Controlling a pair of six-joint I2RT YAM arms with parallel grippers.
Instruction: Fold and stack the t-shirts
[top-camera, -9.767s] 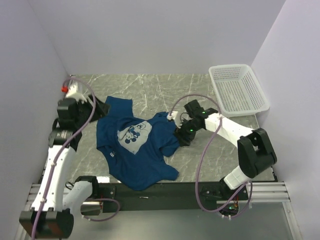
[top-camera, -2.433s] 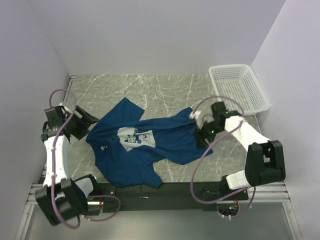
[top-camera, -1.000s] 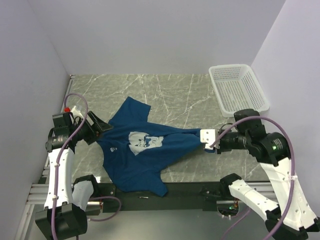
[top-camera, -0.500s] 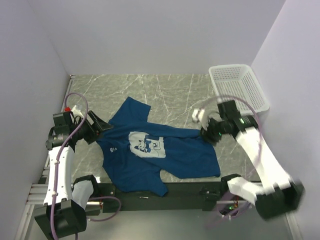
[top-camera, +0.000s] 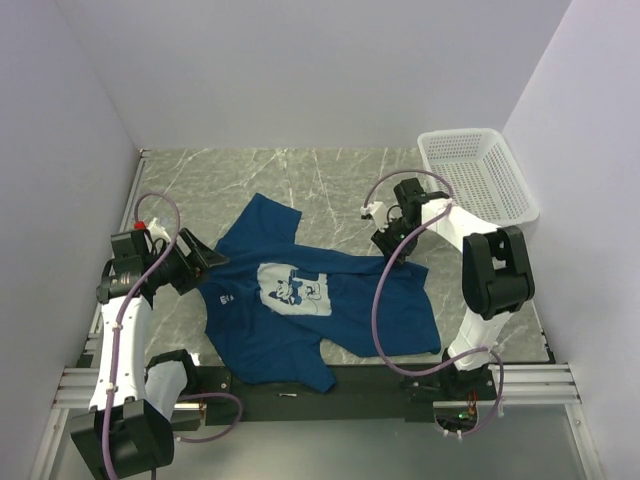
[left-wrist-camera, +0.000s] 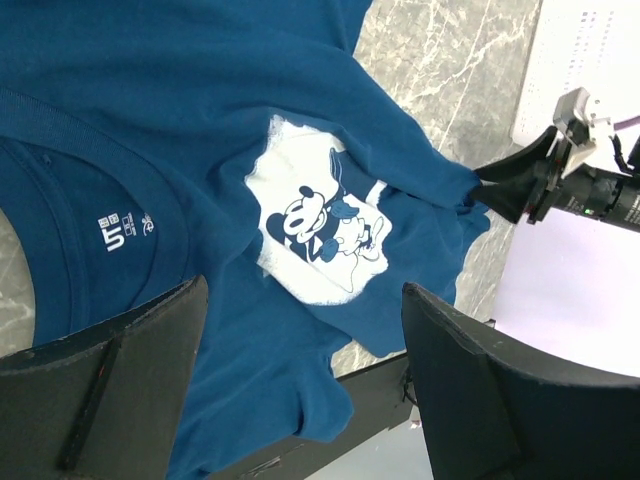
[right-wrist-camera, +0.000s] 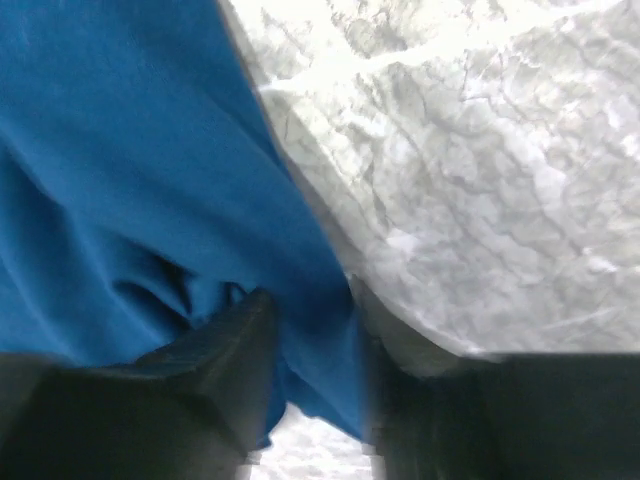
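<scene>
Shirt: blue cotton t-shirt with white cartoon print (top-camera: 340, 322) lies spread but rumpled on grey marbled table (top-camera: 330, 180), print up, collar toward left arm, hem toward right. Right pincer (top-camera: 390, 246) closing on far hem corner, cloth bunched between fingers (right-wrist-camera: 215, 365). Left pincer (top-camera: 200, 262) at collar, fingers (left-wrist-camera: 100, 385) wide apart. White plastic mesh basket (top-camera: 478, 177) in far-right corner, well apart from shirt. Purple cable (top-camera: 373, 315) of right arm loops across shirt's hem side.
</scene>
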